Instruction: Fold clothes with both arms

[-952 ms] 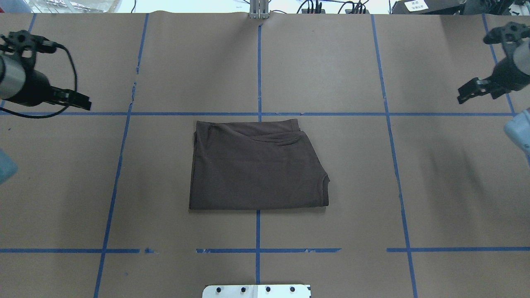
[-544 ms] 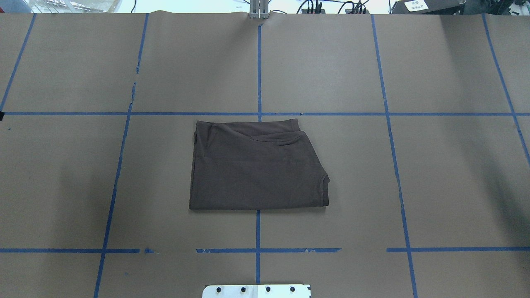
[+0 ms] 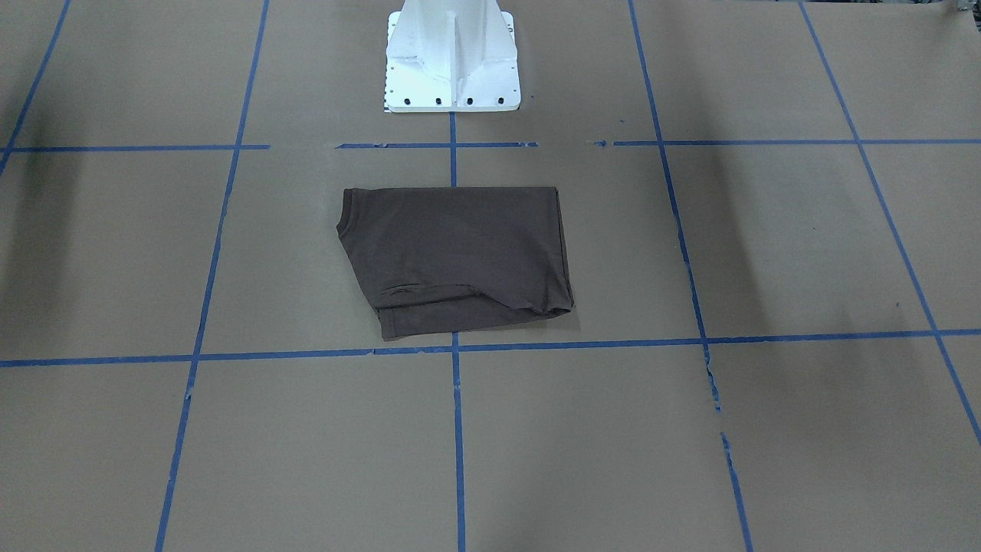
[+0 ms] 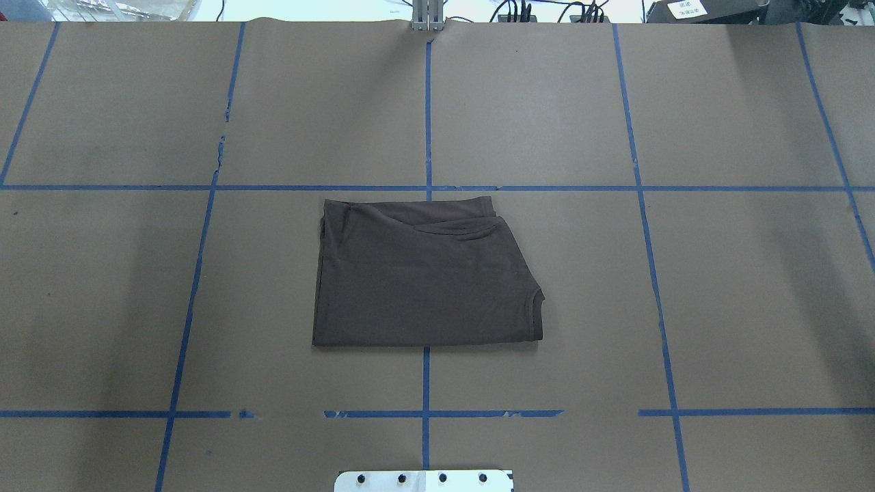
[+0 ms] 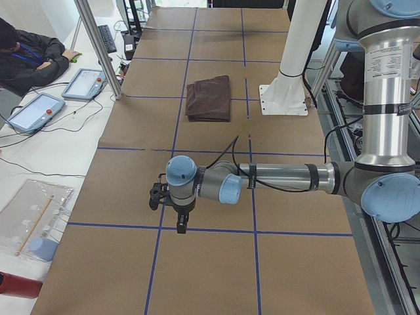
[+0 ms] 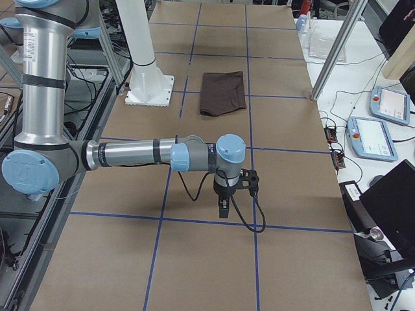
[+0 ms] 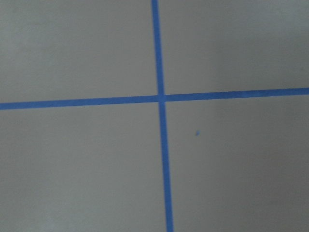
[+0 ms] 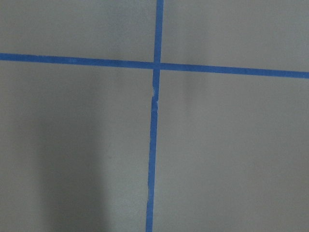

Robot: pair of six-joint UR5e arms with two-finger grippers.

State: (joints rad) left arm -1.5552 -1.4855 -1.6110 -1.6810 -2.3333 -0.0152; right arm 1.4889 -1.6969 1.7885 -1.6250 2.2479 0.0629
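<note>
The dark brown T-shirt (image 4: 424, 280) lies folded into a flat rectangle in the middle of the table; it also shows in the front-facing view (image 3: 460, 253) and both side views (image 5: 210, 97) (image 6: 224, 92). Neither arm is near it. My left gripper (image 5: 180, 226) points down over the paper far out at the table's left end. My right gripper (image 6: 223, 210) points down far out at the right end. Both show only in the side views, so I cannot tell whether they are open or shut. Both wrist views show only brown paper and a blue tape cross.
The white pedestal base (image 3: 452, 54) stands on the near side of the shirt. Brown paper with blue tape grid lines (image 4: 427, 109) covers the table. An operator (image 5: 26, 56) and control tablets (image 5: 85, 82) are beyond the far edge, beside a metal post (image 5: 98, 46).
Both arms, seen at the left and right edges of the overhead view one second ago, have moved outward and out of that view. The shirt has not moved.
</note>
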